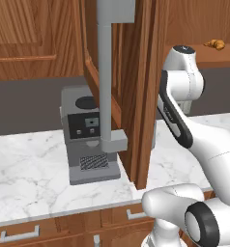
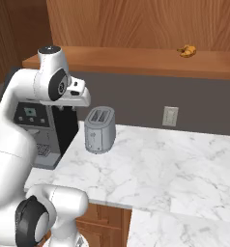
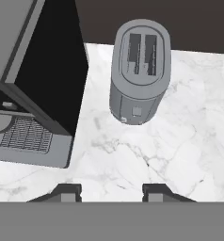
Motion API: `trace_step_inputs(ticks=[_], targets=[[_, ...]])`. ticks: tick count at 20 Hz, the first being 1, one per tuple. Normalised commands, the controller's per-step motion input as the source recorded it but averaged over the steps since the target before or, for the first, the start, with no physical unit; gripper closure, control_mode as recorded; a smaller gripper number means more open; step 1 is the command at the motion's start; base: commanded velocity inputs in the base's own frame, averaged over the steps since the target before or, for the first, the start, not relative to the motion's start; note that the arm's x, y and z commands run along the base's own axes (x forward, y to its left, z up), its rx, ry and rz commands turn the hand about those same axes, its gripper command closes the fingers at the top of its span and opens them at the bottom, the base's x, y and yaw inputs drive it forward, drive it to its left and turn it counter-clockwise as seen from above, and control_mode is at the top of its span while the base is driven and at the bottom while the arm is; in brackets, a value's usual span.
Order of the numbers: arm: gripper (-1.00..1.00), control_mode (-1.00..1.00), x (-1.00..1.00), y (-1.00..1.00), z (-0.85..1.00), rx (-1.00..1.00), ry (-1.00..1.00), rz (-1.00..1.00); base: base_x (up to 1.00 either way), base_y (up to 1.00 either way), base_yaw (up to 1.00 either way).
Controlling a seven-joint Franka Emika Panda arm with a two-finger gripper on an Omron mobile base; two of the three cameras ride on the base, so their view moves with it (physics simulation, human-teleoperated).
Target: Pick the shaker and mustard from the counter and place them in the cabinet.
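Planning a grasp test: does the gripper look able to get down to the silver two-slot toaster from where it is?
Probably yes. In the hand view the gripper hangs above bare white marble counter, with the silver two-slot toaster just ahead and nothing between. The grey coffee machine stands off to one side, apart from it.

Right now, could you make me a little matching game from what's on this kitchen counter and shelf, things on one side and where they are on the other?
Things:
1. toaster
2. coffee machine
3. croissant
4. wall socket

Places:
A. up on the wooden ledge above the dark backsplash
B. set into the dark backsplash, right of the toaster
C. on the marble counter behind the open cabinet door
D. on the marble, just right of the coffee machine, slots facing up

Pairs: 1-D, 2-C, 3-A, 4-B
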Motion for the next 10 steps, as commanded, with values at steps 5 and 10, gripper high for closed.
trace_step_inputs(ticks=[5, 10], targets=[[-1.00, 1.00, -0.05, 0.00, -0.01, 0.00, 0.00, 0.00, -0.10, 0.00, 0.00], [-1.00, 1.00, 0.00, 0.00, 0.00, 0.00, 0.00, 0.00, -0.39, 0.04, 0.00]])
